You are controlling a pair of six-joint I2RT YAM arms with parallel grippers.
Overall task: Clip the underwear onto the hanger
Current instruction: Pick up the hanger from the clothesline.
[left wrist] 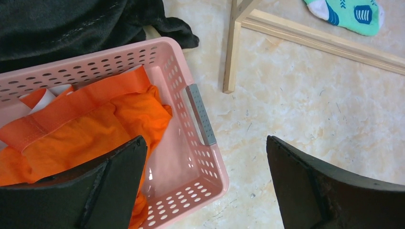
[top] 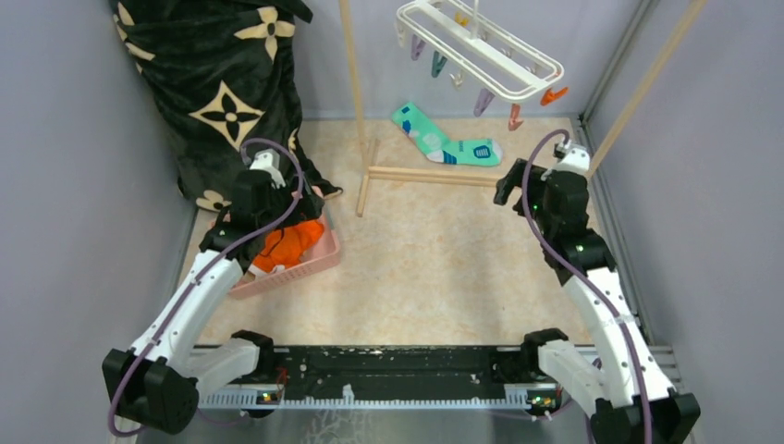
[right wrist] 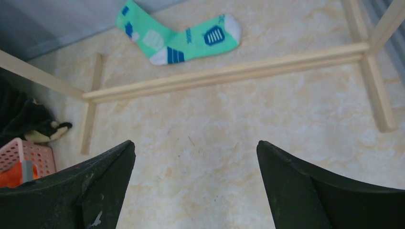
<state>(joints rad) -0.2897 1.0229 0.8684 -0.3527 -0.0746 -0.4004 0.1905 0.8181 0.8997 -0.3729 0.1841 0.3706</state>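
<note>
1. The underwear [left wrist: 95, 124] lies crumpled inside the pink basket [left wrist: 200, 186]. It is heaped across the basket, reaching close to the end with the grey handle [left wrist: 200, 114].
2. I judge the underwear to be light, soft and limp, so it will sag and fold wherever I lift it. The waistband [left wrist: 86, 98] runs across the top of the heap. It looks thicker than the rest, so I would pinch there and give a clothespin a firm edge to bite.
3. The left gripper [left wrist: 205, 143] hovers over the basket with its jaws spread wide and nothing in them. One finger is above the orange cloth, and the other is out past the basket's wall.
4. The right gripper [right wrist: 195, 143] hangs well away from the basket over bare floor, also spread wide and empty.
5. Only the top view shows the hanger [top: 481, 51], which hangs high and far beyond the basket with its pins dangling.
6. Only the left wrist view shows the waistband clearly, because from above the arm covers part of the basket.
7. The right wrist view catches just a corner of the basket. It also shows the teal sock [right wrist: 181, 36] lying behind the wooden rack [right wrist: 229, 71].
</note>
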